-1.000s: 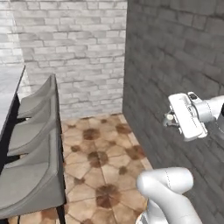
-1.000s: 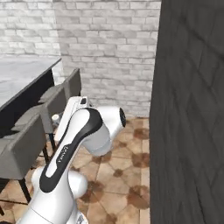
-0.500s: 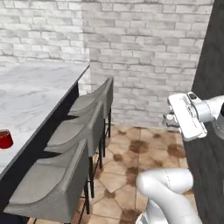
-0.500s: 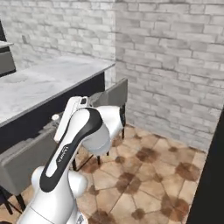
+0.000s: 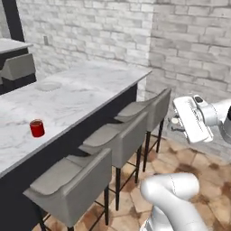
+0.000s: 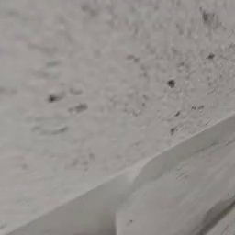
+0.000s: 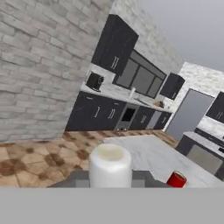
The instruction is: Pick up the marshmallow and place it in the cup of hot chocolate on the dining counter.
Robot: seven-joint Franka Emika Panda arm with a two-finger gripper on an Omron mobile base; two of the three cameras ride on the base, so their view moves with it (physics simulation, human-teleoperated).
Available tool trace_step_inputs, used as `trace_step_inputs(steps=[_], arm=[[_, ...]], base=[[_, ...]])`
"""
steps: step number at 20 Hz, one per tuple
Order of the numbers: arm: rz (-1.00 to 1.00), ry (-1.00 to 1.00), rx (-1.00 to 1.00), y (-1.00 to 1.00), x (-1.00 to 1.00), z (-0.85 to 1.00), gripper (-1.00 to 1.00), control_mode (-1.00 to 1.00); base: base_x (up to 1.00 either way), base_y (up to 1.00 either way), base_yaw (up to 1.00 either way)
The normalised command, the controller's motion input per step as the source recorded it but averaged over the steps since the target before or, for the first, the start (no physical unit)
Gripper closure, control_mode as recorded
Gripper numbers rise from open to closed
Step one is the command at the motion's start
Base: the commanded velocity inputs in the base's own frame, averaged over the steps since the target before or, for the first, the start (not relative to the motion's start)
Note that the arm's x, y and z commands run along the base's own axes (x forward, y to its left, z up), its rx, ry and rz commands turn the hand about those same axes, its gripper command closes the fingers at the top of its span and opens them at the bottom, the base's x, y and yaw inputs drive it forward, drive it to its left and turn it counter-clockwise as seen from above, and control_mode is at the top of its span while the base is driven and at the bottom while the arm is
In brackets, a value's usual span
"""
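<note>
The marshmallow, a short white cylinder, sits between my gripper's fingertips in the hand view. In the left base view the gripper hangs at the right, over the floor beyond the stools, shut on the small white marshmallow. The red cup of hot chocolate stands on the white marble dining counter, near its front edge at the left and far from the gripper. In the hand view the cup shows low on the right, on the counter.
Three grey stools line the counter's front between me and the cup. A flat grey plate lies further back on the counter. Brick walls stand behind, with tiled floor below. A pale grey surface sits close to the right base camera.
The whole scene has swung as the base moved, so the counter, stools and red cup now stand more fully in view in the left base view. The gripper stays shut on the marshmallow.
</note>
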Motion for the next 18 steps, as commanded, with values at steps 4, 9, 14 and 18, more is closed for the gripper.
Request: trace_step_inputs(steps=[4,9,14,18], arm=[[0.0,0.0,0.0,0.0,0.0,0.0,1.0,1.0],[0.0,0.0,0.0,0.0,0.0,0.0,1.0,1.0],[0.0,0.0,0.0,0.0,0.0,0.0,1.0,1.0],[0.0,0.0,0.0,0.0,0.0,0.0,1.0,1.0]], base=[[0.64,-0.69,0.61],[0.61,-0.92,0.48],[0.45,-0.17,0.38],[0.12,0.12,0.34]])
